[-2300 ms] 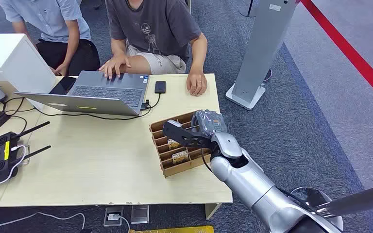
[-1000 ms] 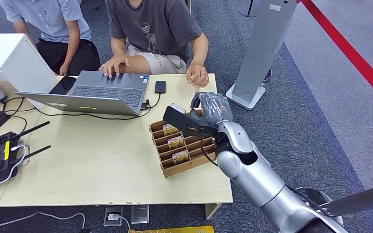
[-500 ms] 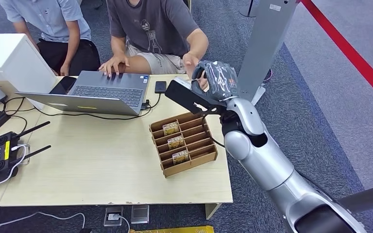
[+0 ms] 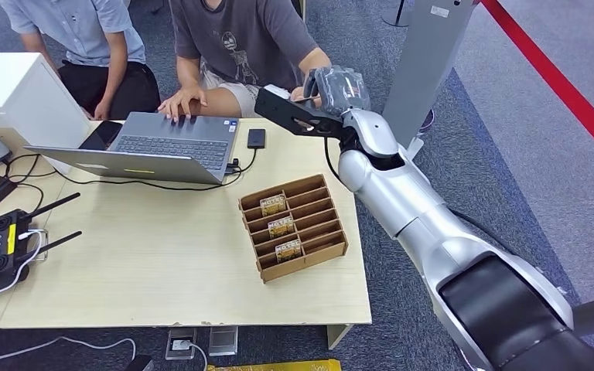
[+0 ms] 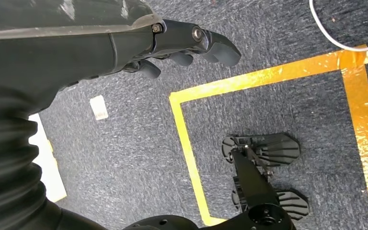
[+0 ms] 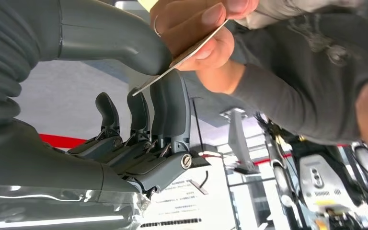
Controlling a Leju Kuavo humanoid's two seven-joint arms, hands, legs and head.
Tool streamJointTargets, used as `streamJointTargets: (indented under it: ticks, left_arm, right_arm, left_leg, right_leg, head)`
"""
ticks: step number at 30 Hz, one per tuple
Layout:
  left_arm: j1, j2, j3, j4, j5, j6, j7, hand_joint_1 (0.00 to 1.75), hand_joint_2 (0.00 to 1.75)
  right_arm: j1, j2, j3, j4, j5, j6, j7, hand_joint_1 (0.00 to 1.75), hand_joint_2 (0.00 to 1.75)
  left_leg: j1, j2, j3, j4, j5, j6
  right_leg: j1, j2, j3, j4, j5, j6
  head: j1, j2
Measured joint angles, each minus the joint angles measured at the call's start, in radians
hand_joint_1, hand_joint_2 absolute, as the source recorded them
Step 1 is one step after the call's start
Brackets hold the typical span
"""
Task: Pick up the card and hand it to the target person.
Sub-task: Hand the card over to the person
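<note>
**Card at the point of handover**

The right hand [image 4: 332, 89] is raised at the far right of the counter [image 4: 162, 255], reaching toward the person in the dark grey T-shirt [image 4: 240, 39] seated on the far side. In the right wrist view the card [image 6: 179, 56] is pinched between the thick grey thumb and the darker fingers [image 6: 167, 103] of that hand, so the right hand's fingers are grasping the card. The person's hand [image 6: 196, 28] grips the same card at its other end, thumb on one face and fingers on the other; both hands are touching it at once.

The left hand [image 5: 124, 43] hangs over grey carpet marked with yellow tape [image 5: 187, 139]; its fingers are loosely curved and apart, holding nothing.

On the counter, a brown slotted card holder [image 4: 292, 226] sits near the right edge with three cards standing in its left slots. An open laptop [image 4: 162, 147] lies to the far left of it, a phone [image 4: 256, 138] just left of the laptop. A second person in a light blue shirt [image 4: 77, 31] sits at the far left.
</note>
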Motion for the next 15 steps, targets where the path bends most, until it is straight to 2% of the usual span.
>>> streamJointTargets:
  ticks: [5, 9, 15]
  left_arm:
    - [0.008, 0.002, -0.008, 0.000, 0.006, -0.002, -0.001, 0.00, 1.75]
    - [0.015, 0.002, -0.012, 0.000, 0.007, -0.011, -0.002, 0.00, 1.75]
    - [0.017, 0.002, -0.019, 0.000, 0.003, -0.014, -0.011, 0.00, 1.75]
  right_arm:
    - [-0.015, 0.035, 0.009, 0.097, 0.012, 0.003, -0.005, 1.27, 1.75]
    - [-0.019, 0.052, 0.016, 0.140, 0.013, 0.004, -0.010, 0.00, 1.75]
    - [-0.020, 0.068, 0.021, 0.181, 0.012, -0.002, -0.020, 0.00, 1.75]
  left_leg:
    - [0.000, 0.000, 0.000, 0.000, 0.000, 0.000]
    - [0.000, 0.000, 0.000, 0.000, 0.000, 0.000]
    - [0.000, 0.000, 0.000, 0.000, 0.000, 0.000]
  right_leg:
    - [0.000, 0.000, 0.000, 0.000, 0.000, 0.000]
    - [0.000, 0.000, 0.000, 0.000, 0.000, 0.000]
    - [0.000, 0.000, 0.000, 0.000, 0.000, 0.000]
  head:
    - [-0.001, 0.000]
    - [-0.002, 0.000]
    - [-0.001, 0.000]
